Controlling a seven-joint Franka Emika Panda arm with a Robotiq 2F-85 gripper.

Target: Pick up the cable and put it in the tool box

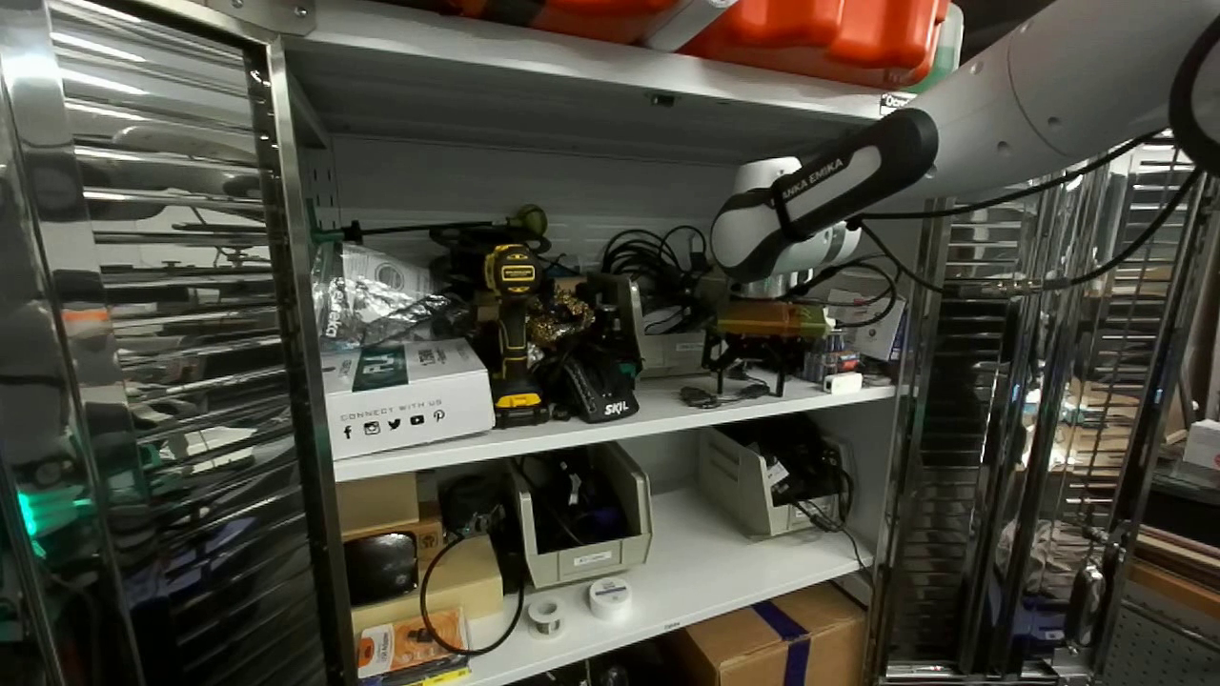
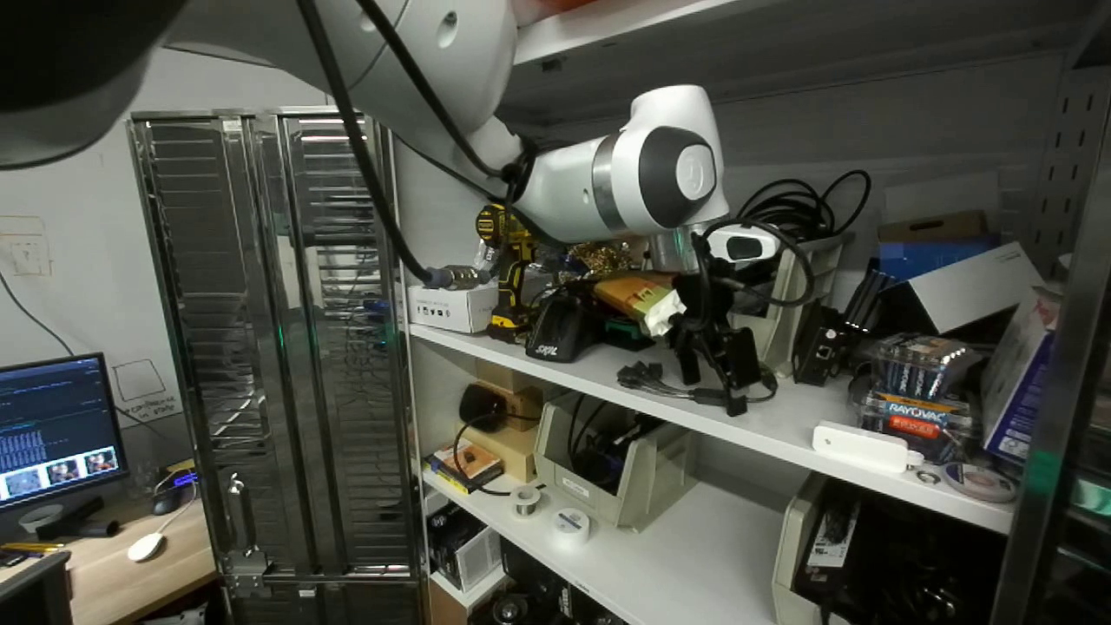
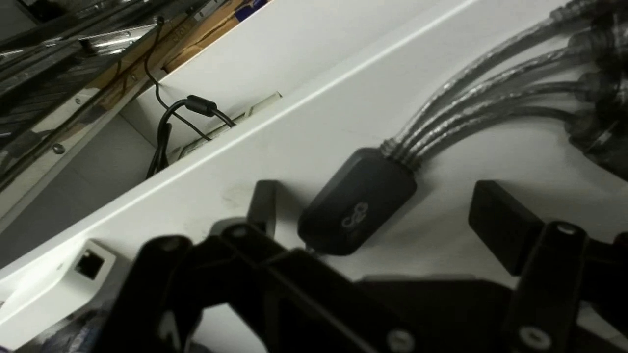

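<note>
Wrist view found my gripper [image 3: 383, 215] spread wide and holding nothing, my fingers [image 3: 500, 223] to either side of the cable [image 3: 358, 198], whose dark block lay aslant on the shelf [image 3: 304, 142]. The block sat closer to the finger by the shelf's front edge, so closing risked twisting it, and its smooth, slanted sides threatened to slip from a corner pinch. How high my tips stood I couldn't tell: too high meant a shallow bite, too low a scrape. Outside my grasp, the loose plugs [image 2: 640, 375] might snag on the black SKIL-marked tool [image 1: 602, 395] in a sideways lift. Which of the pale bins [image 1: 572, 570], if any, was the tool box, I couldn't tell; a wrong drop threatened too.
</note>
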